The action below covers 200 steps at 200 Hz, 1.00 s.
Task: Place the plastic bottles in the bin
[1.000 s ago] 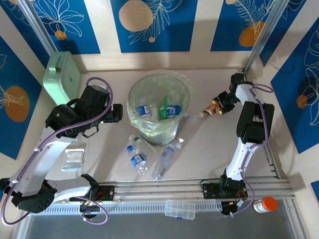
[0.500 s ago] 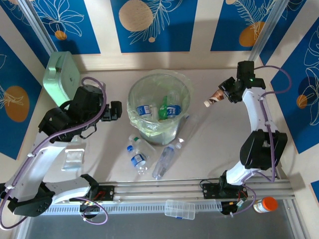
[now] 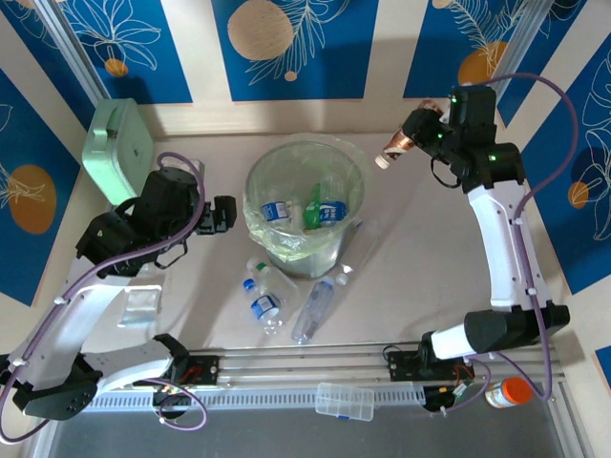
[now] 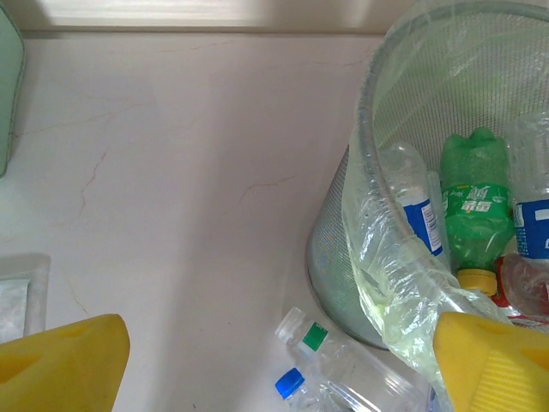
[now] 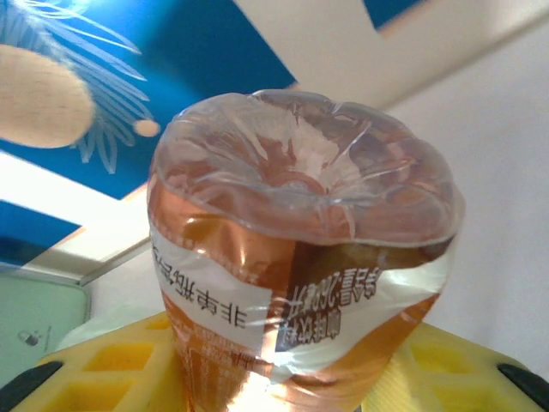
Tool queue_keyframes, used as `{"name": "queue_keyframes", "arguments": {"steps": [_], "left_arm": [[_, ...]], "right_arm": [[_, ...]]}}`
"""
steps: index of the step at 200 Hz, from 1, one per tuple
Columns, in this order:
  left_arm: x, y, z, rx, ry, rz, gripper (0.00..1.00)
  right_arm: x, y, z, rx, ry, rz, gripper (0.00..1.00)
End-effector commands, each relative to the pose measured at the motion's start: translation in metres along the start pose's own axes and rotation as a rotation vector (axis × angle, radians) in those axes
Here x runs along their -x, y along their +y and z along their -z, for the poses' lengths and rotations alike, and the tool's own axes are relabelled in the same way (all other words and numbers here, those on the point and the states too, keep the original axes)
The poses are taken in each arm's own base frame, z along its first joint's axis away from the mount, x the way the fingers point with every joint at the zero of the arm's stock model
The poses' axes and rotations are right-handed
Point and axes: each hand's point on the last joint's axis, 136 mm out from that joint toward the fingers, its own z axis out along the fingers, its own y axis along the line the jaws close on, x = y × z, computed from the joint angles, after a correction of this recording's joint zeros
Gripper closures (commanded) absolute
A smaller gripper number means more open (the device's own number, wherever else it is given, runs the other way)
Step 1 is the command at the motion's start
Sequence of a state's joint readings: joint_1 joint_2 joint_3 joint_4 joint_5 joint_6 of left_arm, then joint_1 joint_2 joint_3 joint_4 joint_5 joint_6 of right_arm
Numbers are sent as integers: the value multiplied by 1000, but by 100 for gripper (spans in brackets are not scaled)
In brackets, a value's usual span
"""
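— The left gripper [image 3: 221,214] hangs wide open with nothing in it, just beside the bin [image 3: 260,170]. Several bottles [image 3: 265,303] lie on the table in front of it.

— The right gripper [image 3: 421,134] is clamped on a brown-label bottle [image 3: 395,146], held up just right of the rim. If it lets go there, I reckon the bottle misses.

The bin [image 4: 339,249] had a grey, finely meshed metal wall, lined with a thin clear bag [image 4: 386,292] that was glossy and crinkled. Inside the bin, a green bottle [image 4: 470,202] was smooth, shiny plastic. Around the bin the tabletop [image 4: 189,172] looked matt and stone-like, faintly veined. Right of the bin, the brown-labelled bottle [image 5: 300,283] was clear crumpled plastic under a coppery, glossy film. The left end effector [image 4: 279,365] had fingers [image 4: 64,360] of matt yellow plastic.
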<state>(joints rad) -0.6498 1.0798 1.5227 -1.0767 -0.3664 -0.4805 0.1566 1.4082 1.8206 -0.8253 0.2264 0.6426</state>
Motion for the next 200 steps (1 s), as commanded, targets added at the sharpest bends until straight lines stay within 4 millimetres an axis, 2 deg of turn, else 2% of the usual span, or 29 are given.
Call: {"name": "queue_keyframes", "arguments": {"steps": [1, 20, 42, 86, 119, 149, 166, 184, 200], "left_arm": [[6, 2, 2, 0, -32, 11, 9], [7, 3, 2, 7, -37, 7, 8], [10, 2, 1, 9, -42, 0, 8], [16, 2, 0, 16, -56, -9, 8], [16, 0, -2, 14, -54, -12, 8], [14, 2, -1, 20, -54, -12, 8], [11, 4, -1, 23, -50, -14, 8], [9, 5, 0, 21, -51, -12, 8], [8, 7, 0, 30, -49, -8, 8]], "right_arm": [[3, 38, 34, 93, -44, 156, 54], [-7, 74, 45, 207, -24, 253, 54], [-36, 110, 39, 329, 94, 343, 53], [-112, 145, 10, 408, 354, 473, 51], [-153, 144, -16, 382, 551, 402, 50], [-189, 140, -23, 359, 690, 416, 49], [-207, 130, -27, 313, 749, 440, 48], [-226, 120, -32, 269, 801, 463, 44], [-233, 116, -38, 236, 806, 495, 36]]}}
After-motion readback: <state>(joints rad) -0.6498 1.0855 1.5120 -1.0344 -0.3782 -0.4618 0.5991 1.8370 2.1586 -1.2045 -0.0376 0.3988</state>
